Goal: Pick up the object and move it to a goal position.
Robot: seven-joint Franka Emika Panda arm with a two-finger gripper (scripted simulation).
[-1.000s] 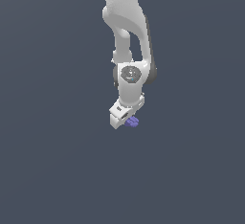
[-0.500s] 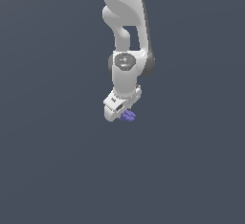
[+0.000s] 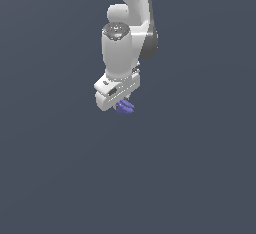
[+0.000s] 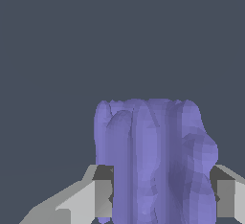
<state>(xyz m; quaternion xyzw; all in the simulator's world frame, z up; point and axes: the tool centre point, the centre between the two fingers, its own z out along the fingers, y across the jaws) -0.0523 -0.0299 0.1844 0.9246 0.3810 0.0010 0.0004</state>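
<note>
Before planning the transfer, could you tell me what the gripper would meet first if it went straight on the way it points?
Nothing separate shows ahead. The gripper already holds the purple object between its fingers; beyond lies only plain grey background, depth unclear.

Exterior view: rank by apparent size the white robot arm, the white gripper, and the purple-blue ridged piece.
1. White robot arm: largest.
2. White gripper: clearly smaller than the arm.
3. Purple-blue ridged piece: smallest, though partly hidden behind the gripper, so its full extent is unclear.

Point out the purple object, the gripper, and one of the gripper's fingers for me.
purple object (image 4: 153, 161), wrist view, middle of its ridged body
gripper (image 3: 120, 102), exterior view, between the fingertips under the white hand
finger (image 4: 103, 196), wrist view, its grey pad beside the object
</note>
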